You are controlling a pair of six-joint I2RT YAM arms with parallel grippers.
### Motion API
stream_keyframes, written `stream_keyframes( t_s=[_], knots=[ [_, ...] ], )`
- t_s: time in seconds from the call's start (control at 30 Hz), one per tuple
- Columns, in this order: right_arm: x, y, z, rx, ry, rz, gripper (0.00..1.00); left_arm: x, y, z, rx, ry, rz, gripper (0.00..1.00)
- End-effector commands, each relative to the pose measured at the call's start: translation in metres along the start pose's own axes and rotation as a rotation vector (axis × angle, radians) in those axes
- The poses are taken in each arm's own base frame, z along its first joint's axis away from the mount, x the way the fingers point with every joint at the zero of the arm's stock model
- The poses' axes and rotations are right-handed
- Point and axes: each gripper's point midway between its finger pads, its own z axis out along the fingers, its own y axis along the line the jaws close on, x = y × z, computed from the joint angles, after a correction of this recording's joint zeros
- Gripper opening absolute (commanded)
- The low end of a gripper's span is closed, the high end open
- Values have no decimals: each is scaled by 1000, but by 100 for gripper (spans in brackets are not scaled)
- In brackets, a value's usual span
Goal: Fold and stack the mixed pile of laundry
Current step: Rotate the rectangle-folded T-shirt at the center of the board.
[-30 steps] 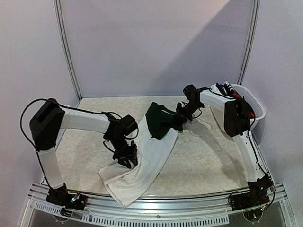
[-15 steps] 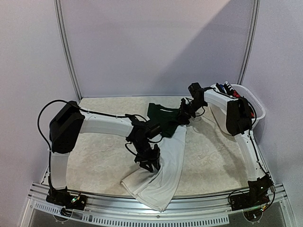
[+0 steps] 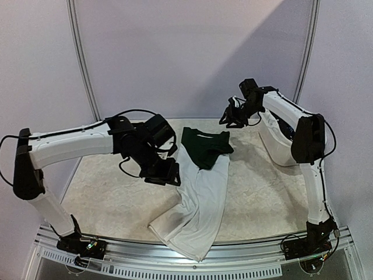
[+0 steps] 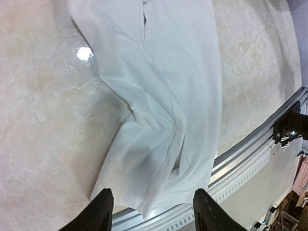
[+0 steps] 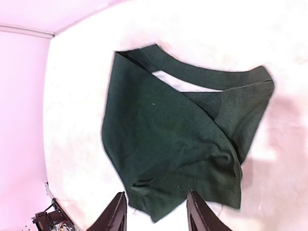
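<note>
shirt (image 3: 201,198) lies under green piece (image 3: 204,147) — left gripper (image 4: 153,195), right gripper (image 5: 156,197) gape.

This looks like a robot test booth in a lab rather than a home. Behind the right claw (image 3: 228,119) stand plain pale wall panels (image 3: 192,52) joined by bare metal poles (image 3: 83,64), closing the cell in at the back and both sides. Under the left claw (image 3: 166,178) lies a marbled beige surface (image 3: 262,186). Nearer than that claw, an aluminium rail (image 3: 192,265) edges the surface, with the arm bases (image 3: 81,245) bolted to it. Black cables (image 3: 134,112) loop loosely along the arm behind the left claw.
</note>
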Motion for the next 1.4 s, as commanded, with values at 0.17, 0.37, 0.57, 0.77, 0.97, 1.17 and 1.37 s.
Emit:
stream_keyframes(
  t_s=[0.17,0.37,0.57,0.77,0.97,1.17,1.37],
  knots=[
    [74,42,-65,194,-15,30,46,63,75,-3,-109,101,151,56],
    [164,90,-86,193,-37,20,47,89,85,12,-54,168,202,52],
    [247,85,-97,233,-78,96,47,103,88,40,-9,227,225,46],
    [302,74,-112,268,-98,149,47,113,86,64,38,277,217,42],
    [339,63,-118,291,-106,189,47,124,88,81,39,313,205,26],
    [360,52,-120,290,-111,247,47,135,90,85,43,320,171,0],
    [379,49,-112,283,-88,247,46,158,101,69,26,307,56,0]
  ],
)
